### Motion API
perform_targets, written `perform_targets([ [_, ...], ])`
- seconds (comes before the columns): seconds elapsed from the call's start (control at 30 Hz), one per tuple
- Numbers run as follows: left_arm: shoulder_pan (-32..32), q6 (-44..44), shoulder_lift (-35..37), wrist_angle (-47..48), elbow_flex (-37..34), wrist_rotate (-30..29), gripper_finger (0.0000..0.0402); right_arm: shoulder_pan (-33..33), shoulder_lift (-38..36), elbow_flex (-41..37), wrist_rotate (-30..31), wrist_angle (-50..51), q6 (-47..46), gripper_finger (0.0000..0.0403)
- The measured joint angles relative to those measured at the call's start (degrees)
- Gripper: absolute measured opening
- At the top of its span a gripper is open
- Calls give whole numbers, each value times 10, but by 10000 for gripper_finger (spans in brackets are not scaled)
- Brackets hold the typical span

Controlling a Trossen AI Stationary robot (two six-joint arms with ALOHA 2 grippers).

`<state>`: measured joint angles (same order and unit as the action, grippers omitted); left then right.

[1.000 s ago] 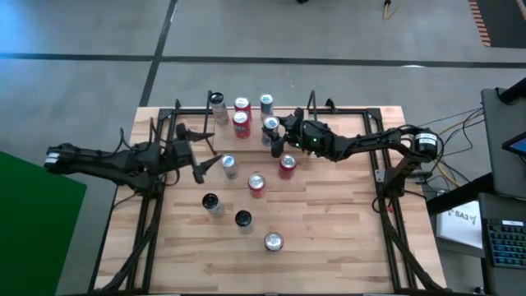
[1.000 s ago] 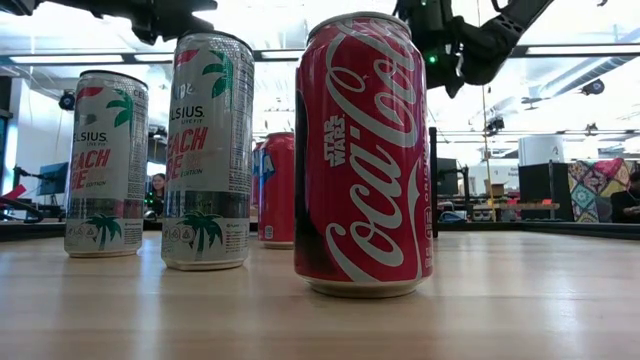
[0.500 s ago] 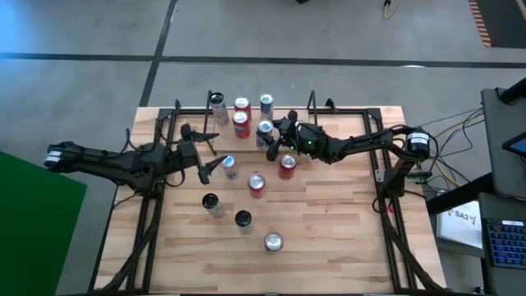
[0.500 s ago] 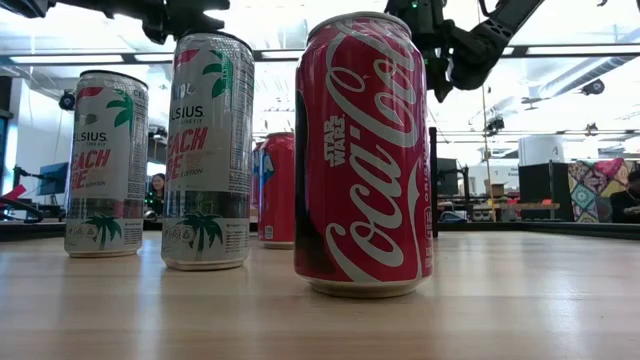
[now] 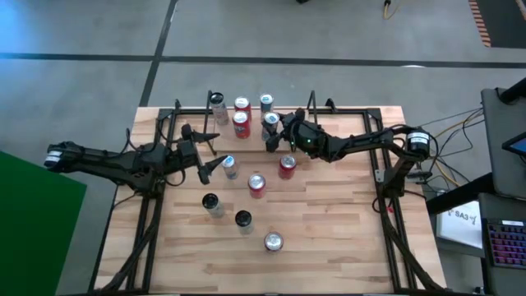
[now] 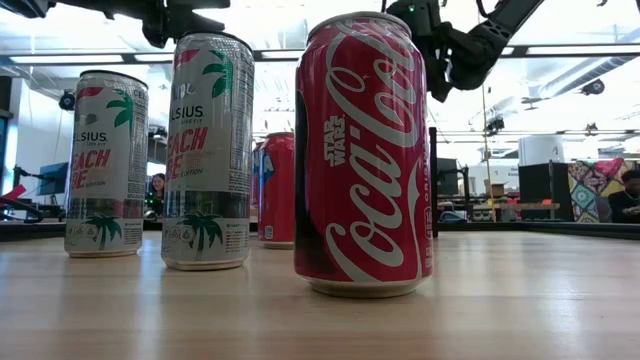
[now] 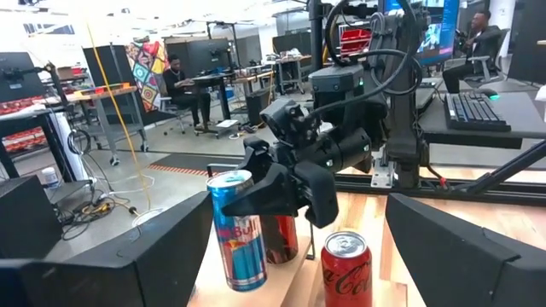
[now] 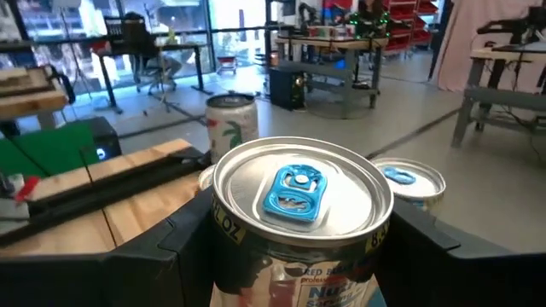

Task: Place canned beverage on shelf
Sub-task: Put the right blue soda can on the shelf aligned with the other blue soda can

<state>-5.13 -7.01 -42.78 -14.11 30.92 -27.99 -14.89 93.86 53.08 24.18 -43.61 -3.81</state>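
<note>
- High view: your right gripper holds a silver can over the near edge of the shelf, where four cans already stand. Six more cans wait on the table. Your left gripper, fingers spread wide and empty, hangs beside a blue can.
- Low view: a red cola can and two palm-printed cans fill the foreground; both arms show only at the top.
- Left wrist view: the right gripper hangs behind the blue can.
- Right wrist view: the jaws clamp the silver can on both sides, blue tab up.
- Progress: judged as partly stocked; this can is not yet set down and six remain.
</note>
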Motion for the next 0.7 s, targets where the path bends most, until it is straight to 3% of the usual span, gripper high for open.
perform_targets([
  [0.37,0,-20,5,-2,0,-1,333,7,2,62,-16,52,18,228],
  [0.7,0,-30,5,1,0,-2,333,6,65,76,-3,60,8,228],
])
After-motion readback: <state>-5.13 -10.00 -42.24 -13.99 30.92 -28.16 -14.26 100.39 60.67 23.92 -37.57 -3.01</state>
